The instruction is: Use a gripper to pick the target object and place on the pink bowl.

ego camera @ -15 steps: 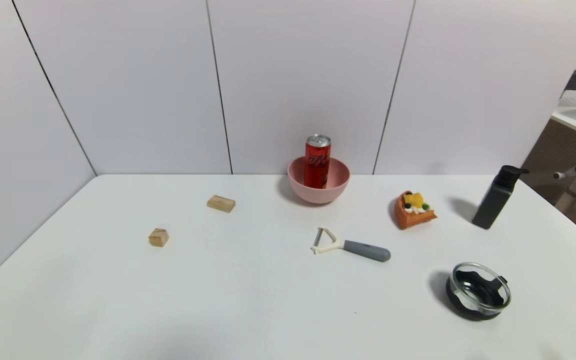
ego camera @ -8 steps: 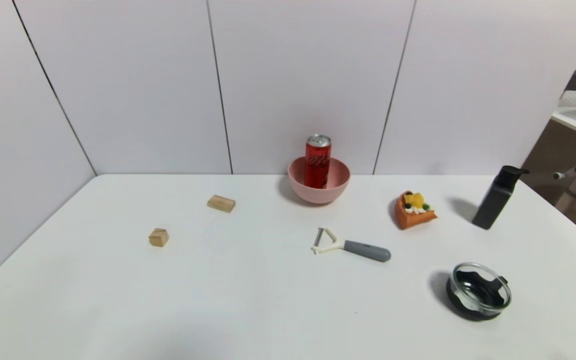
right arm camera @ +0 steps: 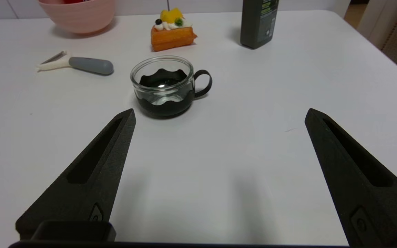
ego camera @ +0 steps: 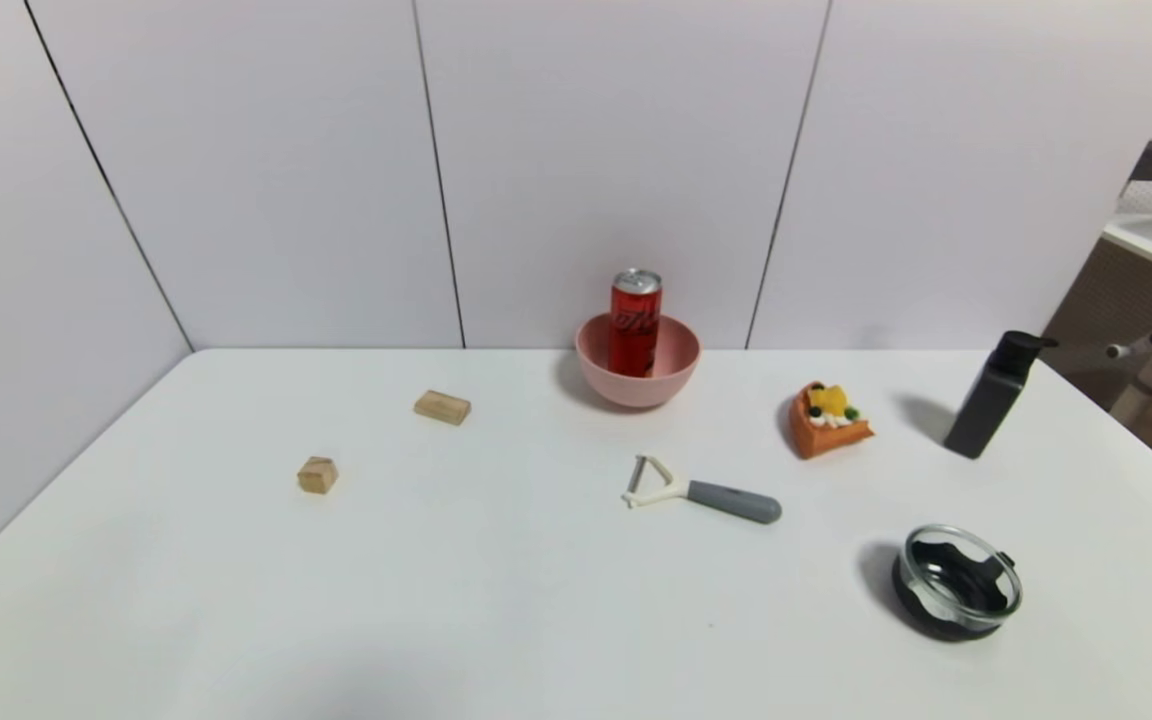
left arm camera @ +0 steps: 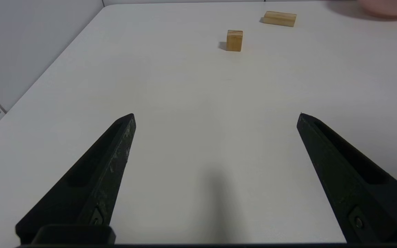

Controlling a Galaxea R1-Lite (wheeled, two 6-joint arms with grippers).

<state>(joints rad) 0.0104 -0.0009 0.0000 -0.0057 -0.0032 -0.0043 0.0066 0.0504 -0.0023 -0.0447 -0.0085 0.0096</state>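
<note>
White worktop (ego camera: 496, 600), pale panel walls behind. Left gripper (left arm camera: 215, 117) fingers wide, holding nothing, low over near-left worktop. Right gripper (right arm camera: 219, 113) fingers wide, holding nothing, near glass cup (right arm camera: 165, 86). Red soda can (ego camera: 635, 320) upright inside pink bowl (ego camera: 681, 355), far centre. Placement looks done; next move likely none beyond parking. Head view shows can, neither gripper; wrist views show fingers.

Red can (ego camera: 635, 320) stands upright inside pink bowl (ego camera: 638, 384).
</note>
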